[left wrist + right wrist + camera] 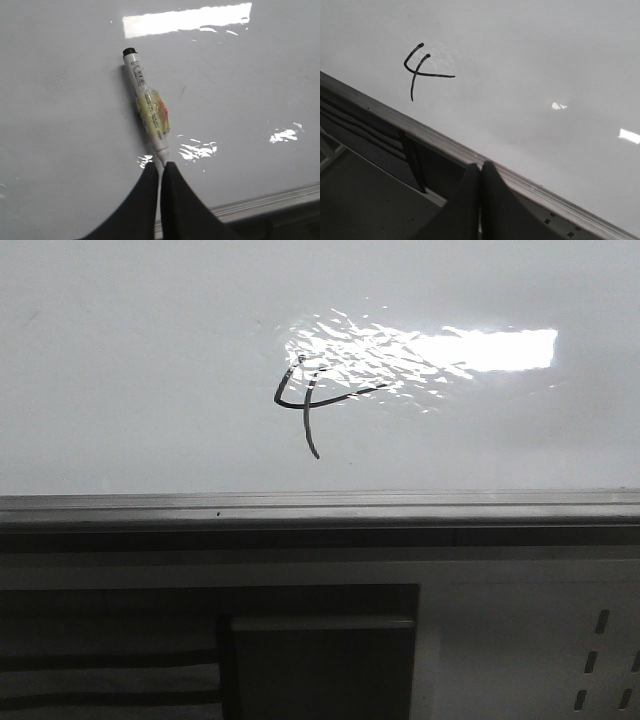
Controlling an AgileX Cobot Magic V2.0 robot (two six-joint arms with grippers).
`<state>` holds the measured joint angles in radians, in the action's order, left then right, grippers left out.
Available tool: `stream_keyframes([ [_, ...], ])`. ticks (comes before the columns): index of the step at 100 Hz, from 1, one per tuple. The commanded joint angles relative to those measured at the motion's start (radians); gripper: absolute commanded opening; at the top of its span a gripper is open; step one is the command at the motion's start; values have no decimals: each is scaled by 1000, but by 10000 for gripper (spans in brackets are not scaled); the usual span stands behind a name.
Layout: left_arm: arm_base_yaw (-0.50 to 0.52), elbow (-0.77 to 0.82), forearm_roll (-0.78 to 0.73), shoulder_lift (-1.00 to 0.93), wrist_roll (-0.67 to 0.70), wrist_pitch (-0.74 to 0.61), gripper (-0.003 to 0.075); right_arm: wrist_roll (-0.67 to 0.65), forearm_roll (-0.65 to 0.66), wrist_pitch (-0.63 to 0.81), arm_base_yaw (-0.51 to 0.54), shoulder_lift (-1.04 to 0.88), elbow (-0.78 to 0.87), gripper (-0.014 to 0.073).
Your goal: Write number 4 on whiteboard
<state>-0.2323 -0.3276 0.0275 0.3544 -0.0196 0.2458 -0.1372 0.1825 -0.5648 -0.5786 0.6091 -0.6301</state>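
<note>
Ink shows on the whiteboard (150, 360): I read the number 4 (312, 400) as a thin black figure with a curved open top, a crossbar running toward the bright glare patch (480, 348), and a slanted tail stroke dropping toward the grey ledge (320, 506) along the board's lower edge. In the front view it sits near the middle of the board, its upper strokes touching the rippled edge of the glare. My right wrist view shows the same figure (420, 70), well above that ledge (440, 145).

On my left arm, the left gripper (161, 167) has its two dark fingers (142, 200) pressed close, near the end of a white marker (147, 112). The marker lies flat on the white surface, black tip capped, with a yellowish tape wrap (154, 112) round its middle.

The right gripper (481, 167) holds nothing; its fingers (500, 205) meet with only a hairline seam between them, over the ledge. Below the ledge in the front view I see a white perforated panel (600, 650) with slots.
</note>
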Motion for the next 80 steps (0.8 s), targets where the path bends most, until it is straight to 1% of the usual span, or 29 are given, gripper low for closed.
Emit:
stream_keyframes([
  [1,2,-26,10,7,13,-91,-20,0,21,59,2,0,-23,-71],
  [18,2,-26,10,7,13,-91,-20,0,21,59,2,0,-23,-71],
  [25,4,-12,10,-22,13,-94,-20,0,21,59,2,0,-23,-71],
  [38,63,54,-8,-99,13,-113,-20,0,21,59,2,0,-23,-71],
  [50,150,142,-13,-202,13,-122,-20,0,21,59,2,0,-23,-71],
  [59,197,212,10,-280,13,-125,-20,0,21,59,2,0,-23,-71],
  [65,214,251,19,-323,13,-141,-20,0,21,59,2,0,-23,-71],
  [75,215,320,19,-391,13,-208,-20,0,21,59,2,0,-23,-71],
  [80,211,357,19,-385,13,-287,-20,0,21,59,2,0,-23,-71],
])
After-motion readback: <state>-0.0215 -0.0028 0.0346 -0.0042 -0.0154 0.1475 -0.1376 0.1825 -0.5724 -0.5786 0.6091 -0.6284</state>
